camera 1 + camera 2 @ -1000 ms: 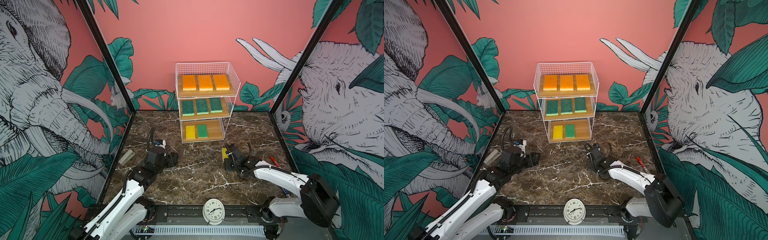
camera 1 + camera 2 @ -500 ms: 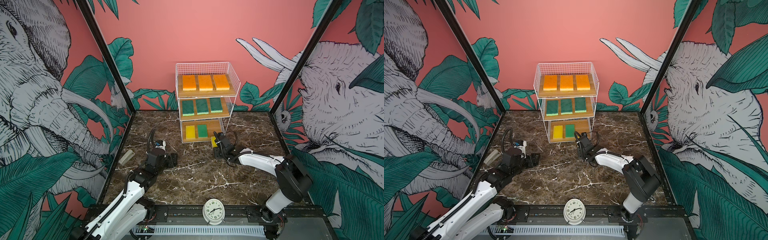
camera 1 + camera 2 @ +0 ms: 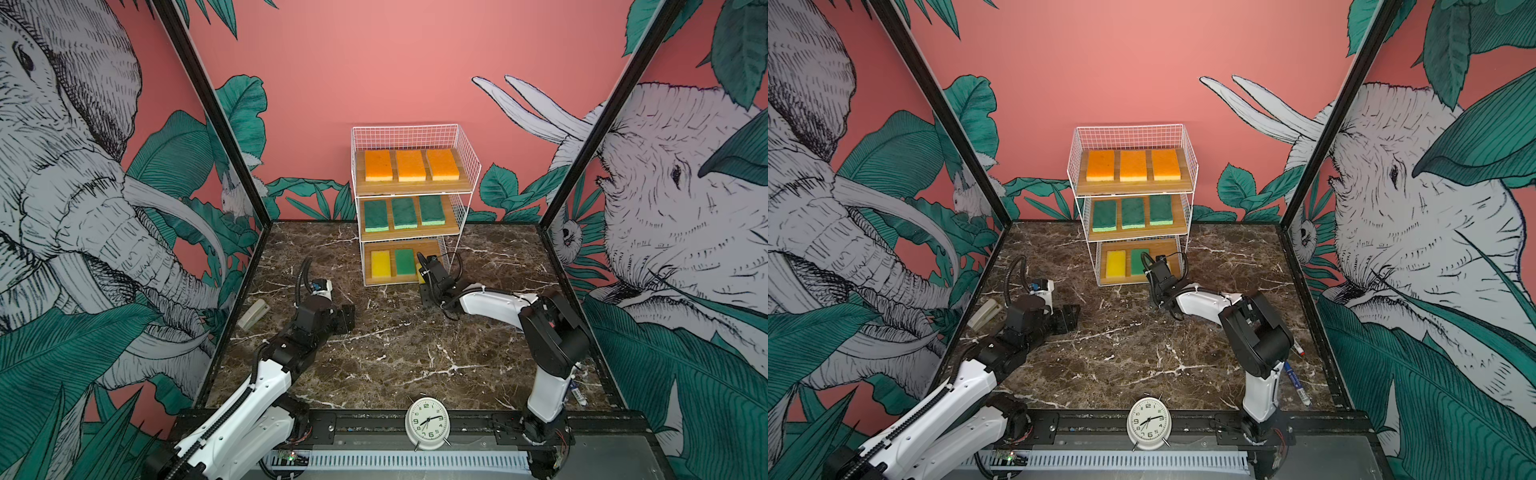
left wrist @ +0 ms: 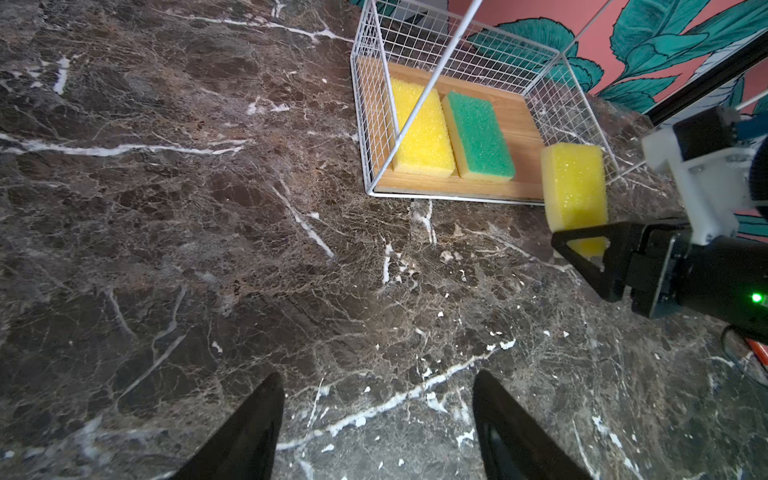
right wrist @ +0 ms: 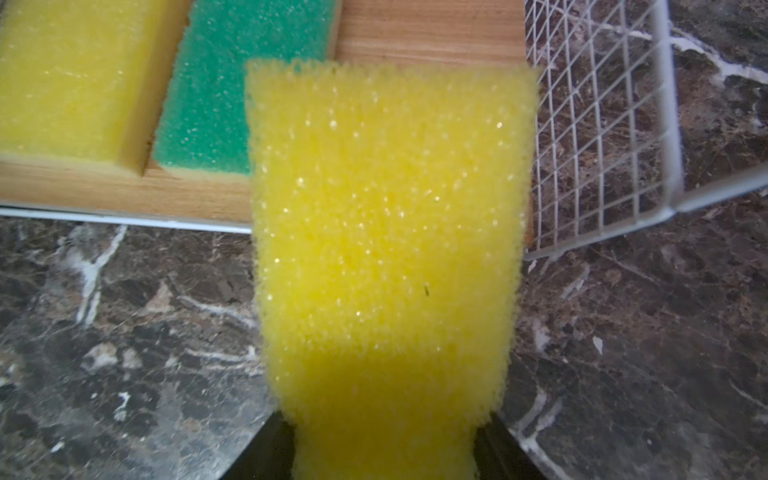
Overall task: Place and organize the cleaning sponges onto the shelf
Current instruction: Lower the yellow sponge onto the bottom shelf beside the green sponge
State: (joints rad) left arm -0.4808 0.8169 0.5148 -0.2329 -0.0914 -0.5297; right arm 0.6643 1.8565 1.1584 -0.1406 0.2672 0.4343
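The shelf [image 3: 405, 127] stands at the back wall. Three orange sponges [image 3: 410, 165] lie on its top tier and three dark green sponges [image 3: 404, 213] on the middle one. The bottom tier [image 5: 428, 37] holds a yellow sponge [image 4: 422, 129] and a green sponge [image 4: 478, 133], with bare board to their right. My right gripper [image 5: 384, 451] is shut on another yellow sponge [image 5: 386, 249], whose far end overhangs that bare board's front edge. My left gripper [image 4: 376, 415] hovers open over bare marble, well left of the shelf, holding nothing.
A white alarm clock [image 3: 427, 422] stands at the front edge. A pale grey block [image 3: 254, 314] lies by the left wall. Pens [image 3: 1296, 380] lie near the right arm's base. Wire mesh side walls [image 5: 598, 124] bound the bottom tier.
My right gripper has carried the yellow sponge from the mid-right floor back and leftward to the front of the shelf's bottom tier. The left arm has stayed still.
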